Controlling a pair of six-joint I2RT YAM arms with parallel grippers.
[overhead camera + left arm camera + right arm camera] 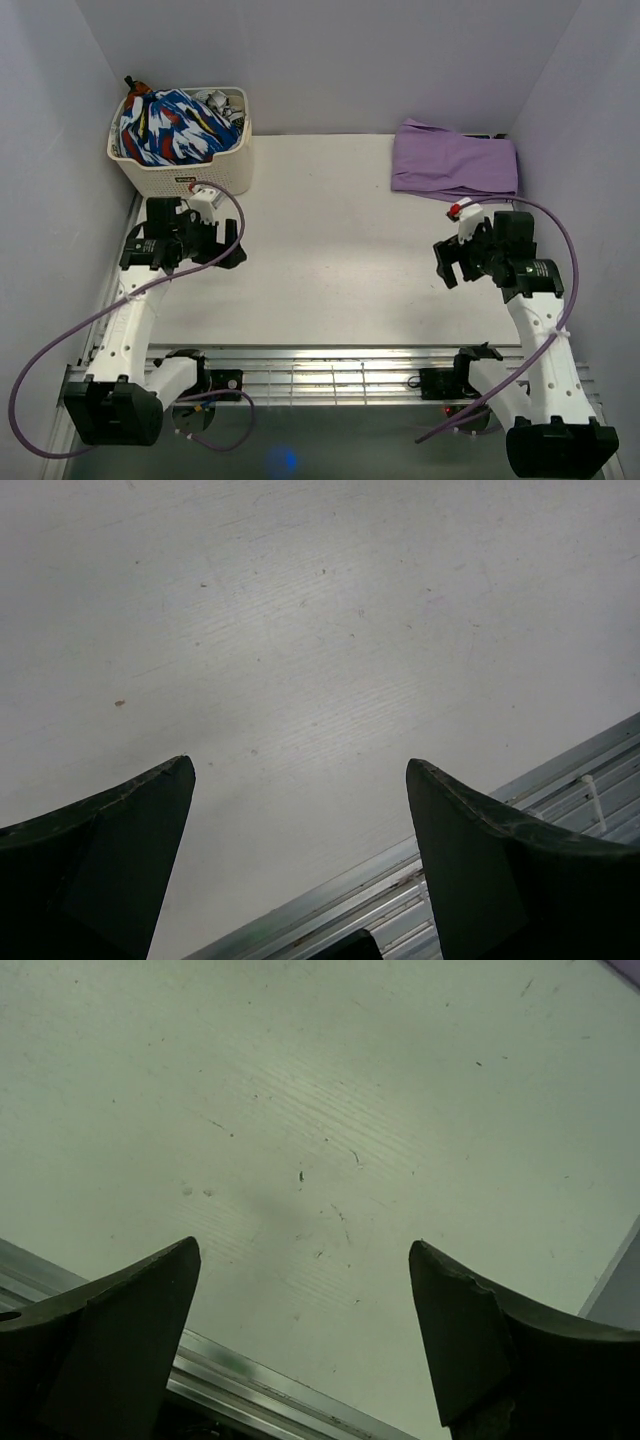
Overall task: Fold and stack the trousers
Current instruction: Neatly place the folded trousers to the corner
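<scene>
The lilac-purple trousers (455, 161) lie folded in a flat bundle at the table's back right corner, seen in the top view, with a corner also in the right wrist view. My right gripper (449, 261) hovers in front of them, a little toward the near edge, open with nothing between its fingers (135, 1310). My left gripper (232, 244) hangs over the left side of the table, just in front of the basket, also open and empty, its fingers (480, 840) wide apart above bare white surface. Neither gripper touches the trousers.
A white slatted basket (180, 174) at the back left holds a blue, white and red patterned garment (170, 126). The white table (330, 260) ends in a metal rail (340, 375) at the near edge. Lilac walls close in on both sides and behind.
</scene>
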